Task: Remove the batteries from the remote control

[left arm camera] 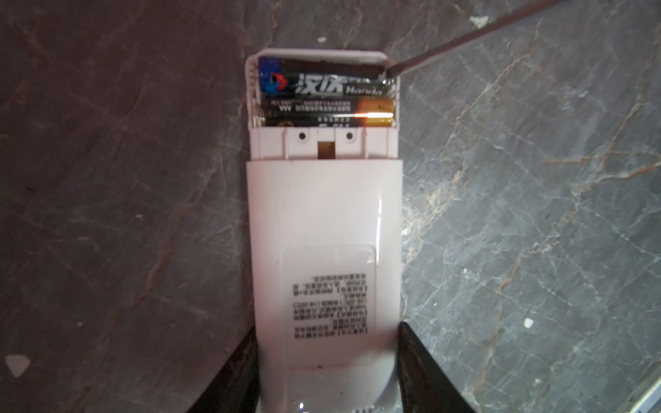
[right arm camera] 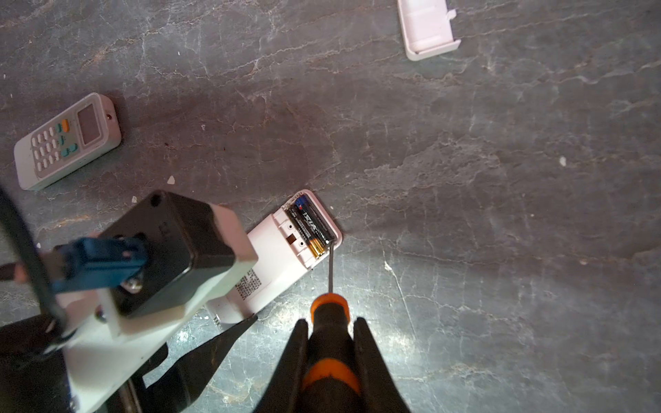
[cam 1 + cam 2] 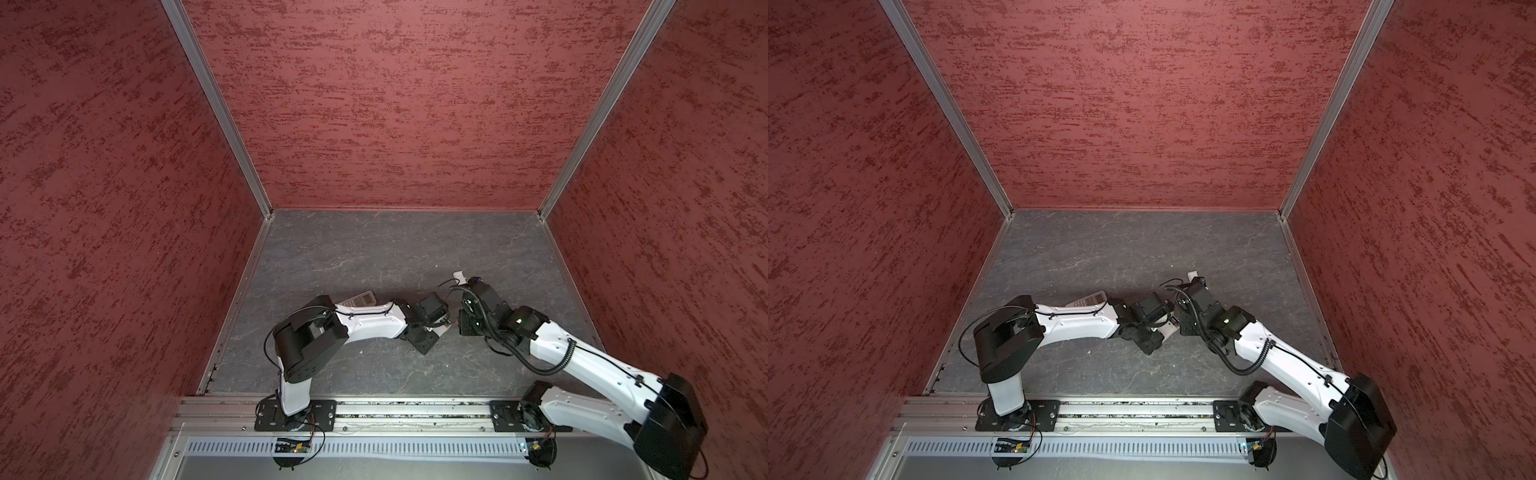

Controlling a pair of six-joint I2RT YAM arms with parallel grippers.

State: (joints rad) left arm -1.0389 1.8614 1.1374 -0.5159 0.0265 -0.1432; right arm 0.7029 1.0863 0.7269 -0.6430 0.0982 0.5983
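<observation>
Nearby, second remote and cover; left tool tight on remote, right tool tight on screwdriver.

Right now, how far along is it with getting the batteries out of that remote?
Done: the battery cover is off, lying aside. In hand: the left gripper clamps the remote; the right gripper holds the screwdriver, tip against the end of one battery. Left: both batteries sit inside the remote.

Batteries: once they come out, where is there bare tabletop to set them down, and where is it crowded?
Free: the far table between the back wall and the battery cover; also the near strip between the open remote and the front rail. Crowded: mid-table, where the screwdriver meets the batteries, with the second remote further left.
</observation>
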